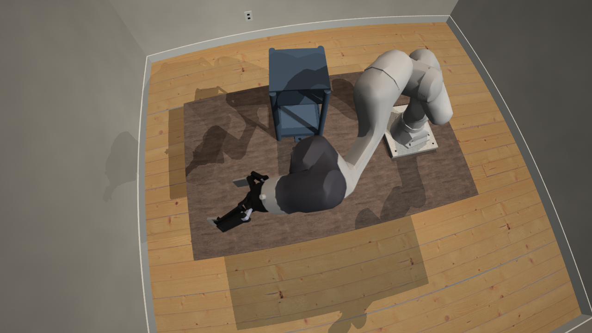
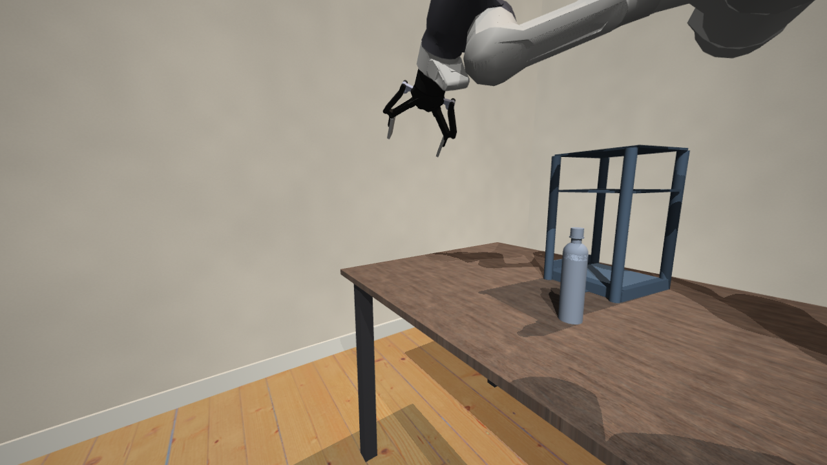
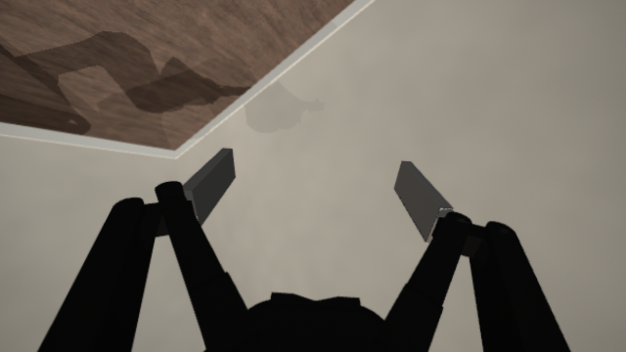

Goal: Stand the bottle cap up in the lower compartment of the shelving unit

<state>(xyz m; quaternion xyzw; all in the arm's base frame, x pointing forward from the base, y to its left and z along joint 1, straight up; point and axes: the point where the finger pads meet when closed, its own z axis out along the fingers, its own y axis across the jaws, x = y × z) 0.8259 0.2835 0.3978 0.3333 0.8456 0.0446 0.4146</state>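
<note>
The grey-blue bottle stands upright, cap up, on the wooden table, just in front of the blue shelving unit. In the overhead view my arm covers most of the bottle. The lower compartment's floor holds nothing. My gripper is open and empty. It hangs high above the table, well to the left of the bottle and the unit, and tilts outward. The wrist view shows only a wall and a brown surface behind the fingers.
The arm's base plate is bolted to the table to the right of the shelving unit. The table's left edge and a dark leg lie below the gripper. Room walls stand close behind and to the left.
</note>
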